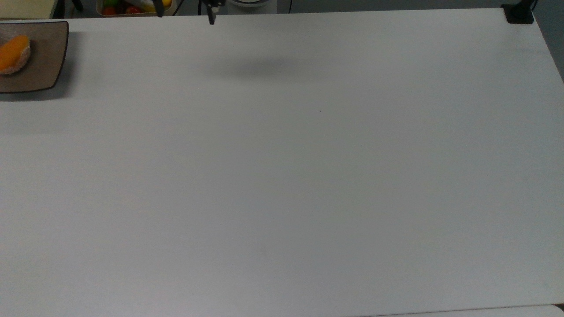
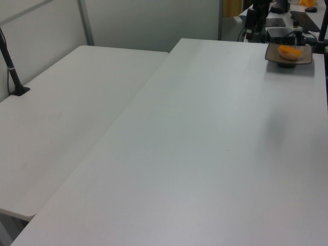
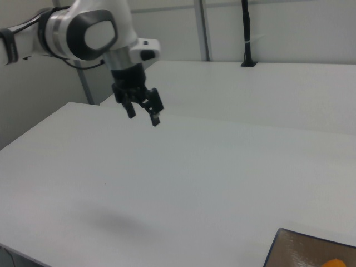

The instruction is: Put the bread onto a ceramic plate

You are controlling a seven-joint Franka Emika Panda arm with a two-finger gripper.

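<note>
I am seeing one bread (image 1: 13, 53) and one ceramic plate (image 1: 46, 57), and the bread is lying on the plate at the top view's far left edge. The bun is a small oval, smooth orange above with a pale, grainy sugared band along its lower side. The plate is squarish, glossy brown-grey, with rounded corners and a dark raised rim; in the left view it is sitting at the table's far right end (image 2: 305, 57) with the bun (image 2: 289, 52) inside it. One gripper (image 3: 143, 114) is hanging in the air over the white table (image 1: 282, 176), well apart from the plate, its two black fingers spread and holding nothing. The arm (image 3: 89, 33) above it is white with grey rounded joints. The tabletop is matte and plain. Behind its far edge in the top view, one tan bin (image 1: 132, 6) is holding red, green and yellow items.
</note>
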